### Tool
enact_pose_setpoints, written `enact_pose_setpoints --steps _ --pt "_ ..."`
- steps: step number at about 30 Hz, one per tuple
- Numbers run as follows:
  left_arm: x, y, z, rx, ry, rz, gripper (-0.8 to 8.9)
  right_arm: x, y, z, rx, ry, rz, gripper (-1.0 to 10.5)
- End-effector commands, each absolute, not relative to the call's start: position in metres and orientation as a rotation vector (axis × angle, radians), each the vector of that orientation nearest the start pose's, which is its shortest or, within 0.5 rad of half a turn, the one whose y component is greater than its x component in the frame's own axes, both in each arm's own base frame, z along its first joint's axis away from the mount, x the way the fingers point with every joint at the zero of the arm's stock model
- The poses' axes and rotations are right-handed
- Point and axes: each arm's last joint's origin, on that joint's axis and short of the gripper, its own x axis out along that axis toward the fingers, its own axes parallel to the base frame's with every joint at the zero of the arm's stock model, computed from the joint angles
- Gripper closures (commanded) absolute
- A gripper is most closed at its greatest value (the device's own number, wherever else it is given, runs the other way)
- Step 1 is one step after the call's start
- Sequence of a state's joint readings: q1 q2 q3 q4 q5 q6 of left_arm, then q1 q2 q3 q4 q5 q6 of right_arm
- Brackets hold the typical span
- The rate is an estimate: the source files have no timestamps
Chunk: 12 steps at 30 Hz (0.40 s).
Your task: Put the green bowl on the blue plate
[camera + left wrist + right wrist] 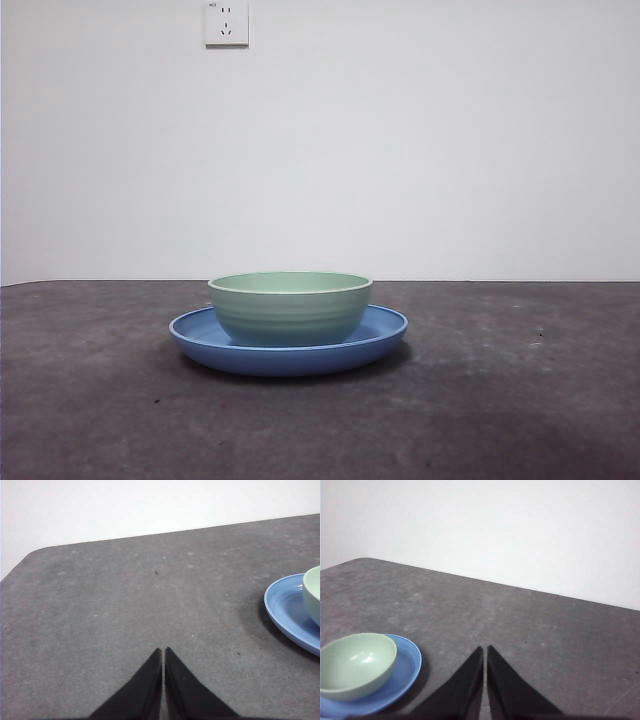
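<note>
The green bowl stands upright on the middle of the blue plate, on the dark grey table. The left wrist view shows part of the plate and the bowl's edge off to one side. The right wrist view shows the bowl sitting in the plate. My left gripper is shut and empty, away from the plate over bare table. My right gripper is shut and empty, also apart from the plate. Neither gripper shows in the front view.
The dark grey table ends at a white wall with a power socket high up. The table's rounded corner shows in the left wrist view.
</note>
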<state>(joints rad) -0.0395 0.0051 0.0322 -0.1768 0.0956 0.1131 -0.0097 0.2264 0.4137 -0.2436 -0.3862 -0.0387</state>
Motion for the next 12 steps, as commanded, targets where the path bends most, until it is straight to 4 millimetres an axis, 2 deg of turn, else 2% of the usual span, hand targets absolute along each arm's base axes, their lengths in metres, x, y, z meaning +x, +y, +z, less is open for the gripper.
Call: enact_pose_setpoints --steps 1,7,12 --pt "0.095 -0.006 0.150 0.102 0.168 -0.142 8.04 0.089 0.009 0.236 -0.042 0.025 0.365 9.4" --pt "0.095 -0.006 0.150 0.103 0.168 -0.142 8.04 0.094 0.008 0.184 -0.023 0.051 0.309 9.4" --pt "0.095 -0.006 0.150 0.103 0.168 -0.142 8.04 0.096 0.007 0.165 0.000 0.083 0.280 9.4"
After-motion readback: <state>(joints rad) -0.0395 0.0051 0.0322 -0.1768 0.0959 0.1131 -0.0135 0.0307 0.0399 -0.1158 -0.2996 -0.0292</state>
